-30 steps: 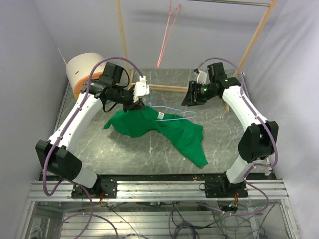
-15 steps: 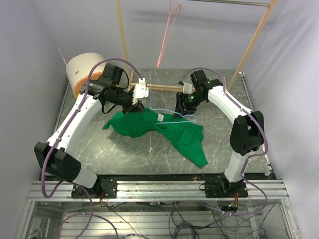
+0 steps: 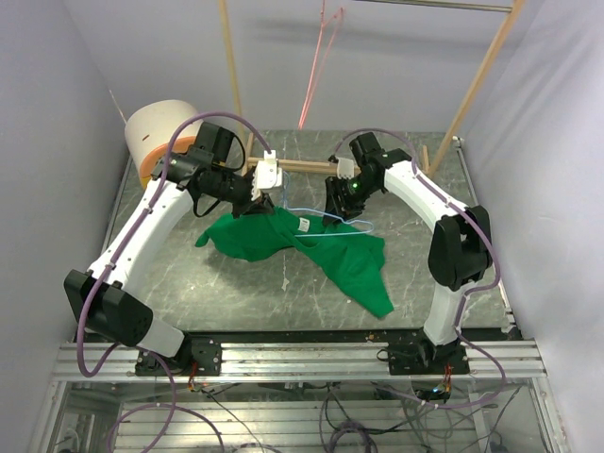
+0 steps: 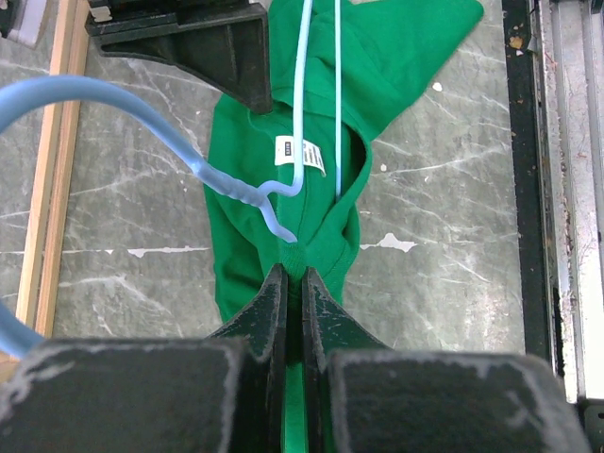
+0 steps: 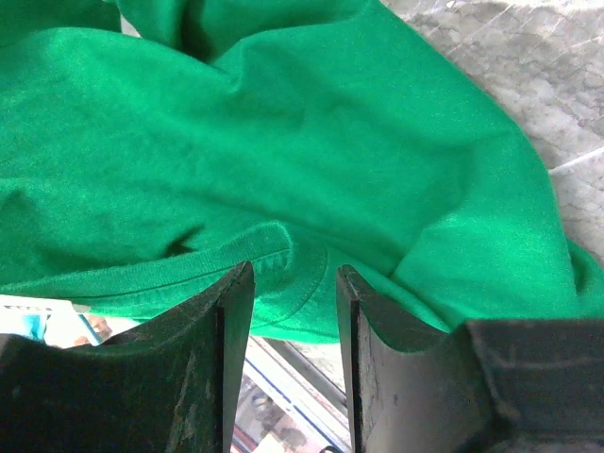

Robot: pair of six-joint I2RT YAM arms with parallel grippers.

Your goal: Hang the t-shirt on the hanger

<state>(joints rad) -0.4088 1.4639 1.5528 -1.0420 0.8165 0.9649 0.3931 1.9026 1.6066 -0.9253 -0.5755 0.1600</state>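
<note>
Left gripper [image 4: 293, 276] is clenched on a fold of the t-shirt [image 3: 330, 255] at the neck rim, fingers all but touching with green cloth pinched between them. Judged purpose: to lift one side of the collar so the opening gapes. The t-shirt lies about mid-table [image 3: 189, 283], collar end toward the far edge and raised, body trailing toward the near right corner. The hanger [image 4: 302, 94] rests over the collar end, its hook curling toward the far left corner. One of its wires passes beside the white label [image 4: 300, 154] and appears to dip into the neck opening (how far inside cannot be told, since cloth hides it). Right gripper [image 5: 294, 276] hangs just above the cloth with its jaws parted and nothing between them but air; the ribbed collar seam runs right below the gap. Judged intent: to take the opposite side of the neck, or the wire near it, and work the shoulder over. The hanger looks only partly threaded, so the task reads as early to midway. Risk: thin wire slipping out if the collar is pulled unevenly. A pink-red hanger [image 3: 316, 75] dangles beyond the far edge, apart from the work.
</note>
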